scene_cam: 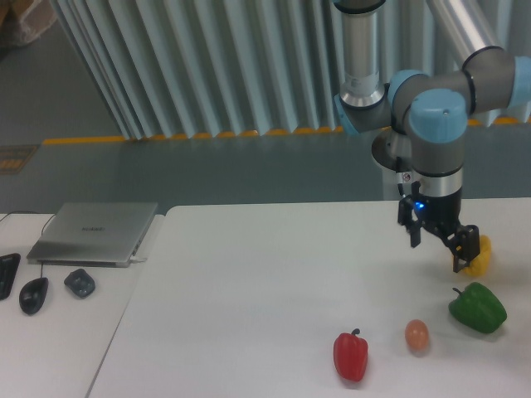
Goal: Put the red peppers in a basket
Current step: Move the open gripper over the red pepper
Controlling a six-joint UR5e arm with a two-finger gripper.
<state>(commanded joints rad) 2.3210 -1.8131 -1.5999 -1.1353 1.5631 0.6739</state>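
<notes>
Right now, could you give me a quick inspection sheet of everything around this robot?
Surface: white table, mostly bare; no basket in view.
Job's things: red pepper upright near the front edge, untouched.
Clutter: small orange egg-shaped thing right of the red pepper; green pepper further right; yellow pepper behind it, partly hidden by the gripper.
Gripper: gripper hangs well above the table, empty, fingers apart.
Cables: thin cable at the far left, by the laptop; nothing seen on the white table.
Surroundings: closed laptop, two computer mice on a side desk; ribbed grey wall; yellow floor line.
</notes>
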